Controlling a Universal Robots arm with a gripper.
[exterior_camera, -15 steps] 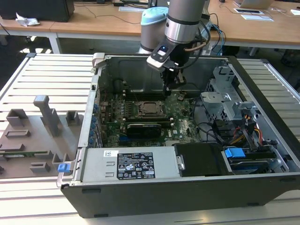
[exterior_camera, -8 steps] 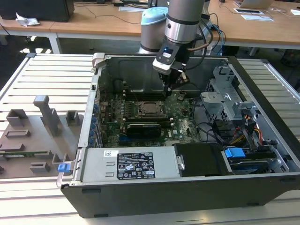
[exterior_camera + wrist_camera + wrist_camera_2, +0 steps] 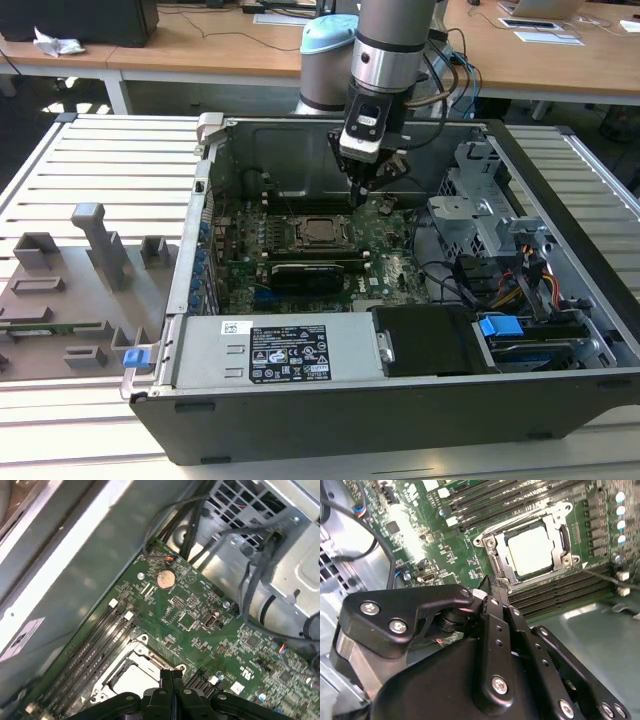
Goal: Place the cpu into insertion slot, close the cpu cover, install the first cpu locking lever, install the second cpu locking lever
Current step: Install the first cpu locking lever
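The jaws are pressed shut, tip to tip, with nothing seen between them. Their tips are right at one corner of the cpu cover [image 3: 499, 565]; I cannot tell if they touch it. The cover lies flat around the cpu [image 3: 530, 550], which sits in its slot near the middle of the green board [image 3: 445, 555]. The board lies inside the open computer case [image 3: 400, 400] on the bench [image 3: 100, 150].

The cpu [image 3: 532, 550] has a smooth, pale satin metal top, framed by the bright silvery sheet-metal cpu cover [image 3: 496, 562]. The hand [image 3: 492, 586] is matt black metal with shiny screw heads. The motherboard [image 3: 200, 630] looks glossy green, and the case wall [image 3: 275, 150] is dull grey metal.
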